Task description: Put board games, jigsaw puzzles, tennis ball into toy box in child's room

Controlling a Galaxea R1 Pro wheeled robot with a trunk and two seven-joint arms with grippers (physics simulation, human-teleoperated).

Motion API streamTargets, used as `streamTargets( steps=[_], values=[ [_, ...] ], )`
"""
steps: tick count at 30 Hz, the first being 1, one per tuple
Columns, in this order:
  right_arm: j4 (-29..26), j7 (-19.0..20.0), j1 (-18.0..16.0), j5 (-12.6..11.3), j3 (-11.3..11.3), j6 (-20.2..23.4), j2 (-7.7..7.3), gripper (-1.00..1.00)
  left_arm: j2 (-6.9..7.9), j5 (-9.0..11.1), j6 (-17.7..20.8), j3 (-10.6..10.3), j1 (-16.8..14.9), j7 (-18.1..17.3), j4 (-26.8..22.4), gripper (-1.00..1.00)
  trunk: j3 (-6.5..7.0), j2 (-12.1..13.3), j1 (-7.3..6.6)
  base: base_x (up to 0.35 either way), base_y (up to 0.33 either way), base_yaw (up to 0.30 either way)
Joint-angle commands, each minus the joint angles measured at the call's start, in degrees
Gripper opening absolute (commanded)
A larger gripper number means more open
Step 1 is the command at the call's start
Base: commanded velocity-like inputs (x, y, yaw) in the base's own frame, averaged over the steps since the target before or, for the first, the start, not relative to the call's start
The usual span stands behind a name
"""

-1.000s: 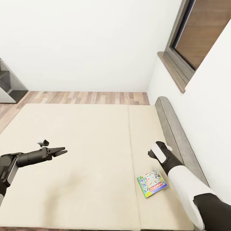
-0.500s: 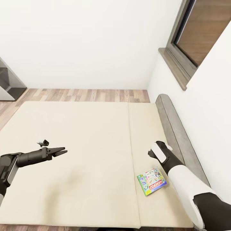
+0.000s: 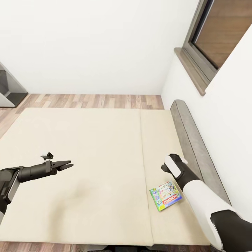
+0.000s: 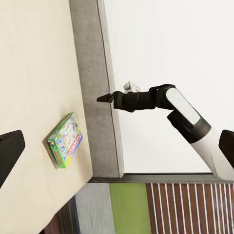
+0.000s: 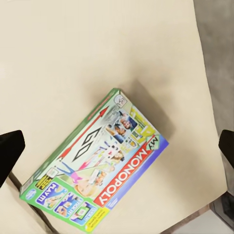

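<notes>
**Right arm poised above the Monopoly box on the bed**

Now the robot stands at the edge of the bed, both arms stretched out over the beige mattress. One board game, a Monopoly box, lies flat near the mattress's headboard end, just beside the grey headboard and apart from everything else. The right wrist view looks straight down on its lid, which suggests the right pincer is being lined up over the box for a pick from above. In the left wrist view that pincer tapers to a single dark point, but its jaws are wide open and hold nothing; they are already spread before any grasp of so flat a box.

The left pincer hovers over bare mattress well away from the game, its fingers spread wide open and empty, seemingly parked to keep clear. A window sits in the wall above the headboard, with wood-plank floor beyond the bed. By my reading, the game is not yet picked up.
</notes>
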Motion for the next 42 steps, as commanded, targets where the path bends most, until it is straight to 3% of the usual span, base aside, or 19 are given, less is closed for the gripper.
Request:
streamTargets(
  steps=[1, 8, 12, 36, 42],
  values=[
    [-0.05, -0.49, -0.02, -0.52, 0.62, 0.21, -0.10, 1.00, 0.01, -0.03, 0.60, 0.01, -0.03, -0.23, -0.01, 1.00, -0.18, -0.10, 0.03, 0.000, 0.000, 0.000],
    [-0.02, -0.41, 0.03, -0.15, 3.10, -0.11, -0.17, 1.00, 0.00, -0.03, 0.59, -0.01, -0.03, -0.23, -0.01, 1.00, -0.84, -0.10, 0.03, 0.000, 0.000, 0.000],
    [0.00, -0.34, 0.03, 1.28, 4.50, -0.22, -0.20, 1.00, 0.00, -0.03, 0.59, 0.03, -0.03, -0.23, -0.01, 1.00, -1.22, -0.10, 0.03, 0.000, 0.000, 0.000],
    [0.20, -0.16, 0.46, 1.92, 4.78, -0.28, -0.30, 1.00, 0.06, -0.03, 0.60, 0.12, -0.03, -0.23, -0.01, 1.00, -3.48, -0.10, 0.03, 0.000, 0.000, 0.000],
    [0.66, 1.41, 0.55, 1.95, 4.72, -0.28, -0.26, 1.00, 0.06, -0.03, 0.59, 0.13, -0.03, -0.23, -0.01, 1.00, -4.05, -0.10, 0.03, 0.000, 0.000, 0.000]
  ],
)
